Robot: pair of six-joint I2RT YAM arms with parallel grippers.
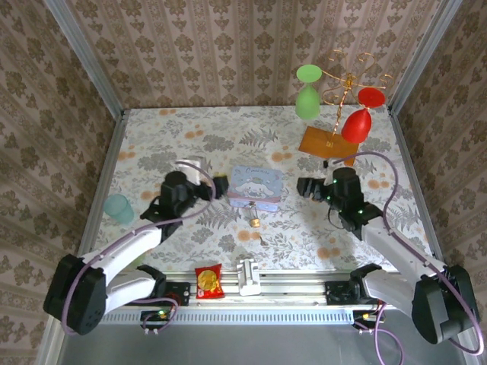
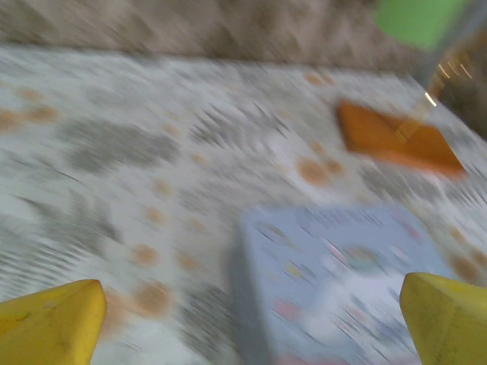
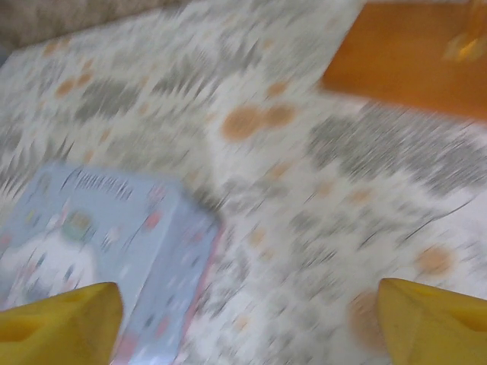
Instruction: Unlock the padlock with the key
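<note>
1. Left hand [image 1: 219, 187] and right hand [image 1: 305, 188] are both spread apart and empty, flanking the blue tin [image 1: 255, 187].
2. The padlock [image 1: 256, 221] lies on the desk [image 1: 152, 144] just in front of the tin. The tiny key [image 1: 262, 239] beside it could skid away under a clumsy pinch.

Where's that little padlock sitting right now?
In the overhead view, the padlock lies on the table near its centre, just on the near side of the pale blue tin.
</note>
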